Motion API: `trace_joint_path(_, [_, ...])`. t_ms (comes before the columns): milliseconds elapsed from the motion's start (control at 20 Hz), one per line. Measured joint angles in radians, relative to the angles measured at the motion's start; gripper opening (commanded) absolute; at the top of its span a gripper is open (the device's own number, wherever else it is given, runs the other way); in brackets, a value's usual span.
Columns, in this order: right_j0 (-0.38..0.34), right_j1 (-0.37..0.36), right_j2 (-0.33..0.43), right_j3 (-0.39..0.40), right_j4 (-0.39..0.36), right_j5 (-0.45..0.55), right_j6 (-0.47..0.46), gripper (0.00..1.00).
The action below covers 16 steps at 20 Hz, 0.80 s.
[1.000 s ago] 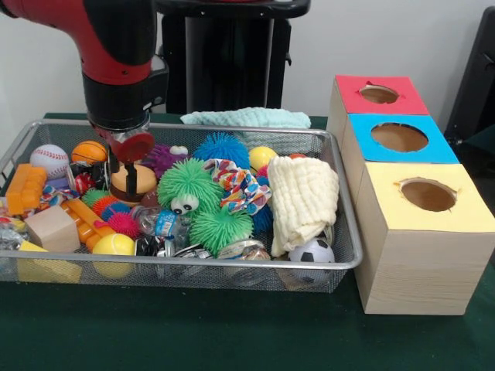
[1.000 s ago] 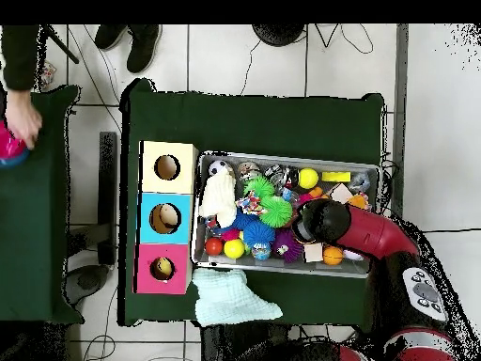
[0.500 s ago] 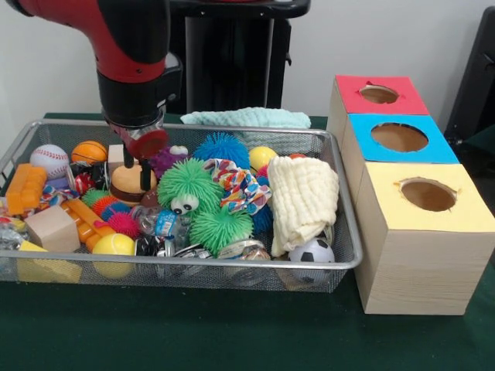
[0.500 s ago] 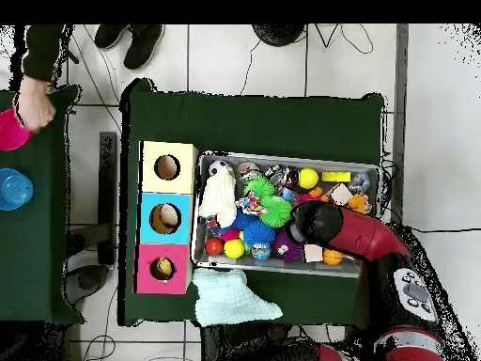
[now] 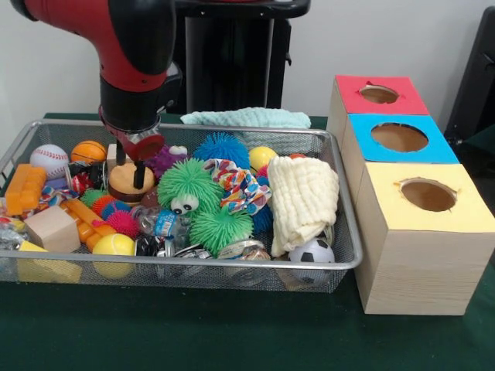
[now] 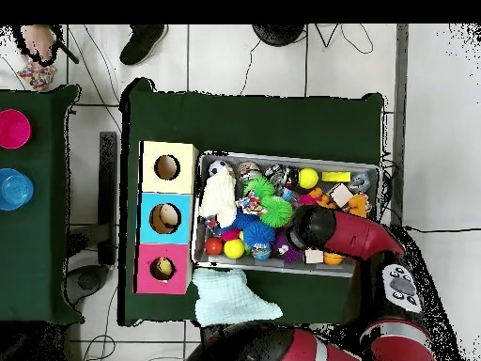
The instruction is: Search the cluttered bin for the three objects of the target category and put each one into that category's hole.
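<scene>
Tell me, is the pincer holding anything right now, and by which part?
Cannot be told. The pincer hangs down onto the round tan wooden toy in the wire bin, but whether it grips the toy or only touches its top is not visible.

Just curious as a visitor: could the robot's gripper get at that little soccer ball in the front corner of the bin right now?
Probably yes: the soccer ball lies uncovered beside the cream cloth, open from above.
</scene>
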Motion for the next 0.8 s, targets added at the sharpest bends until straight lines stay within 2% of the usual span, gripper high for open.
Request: trace_joint_path(800, [-0.002, 0.044, -0.055, -0.067, -0.014, -0.021, 0.0, 1.0])
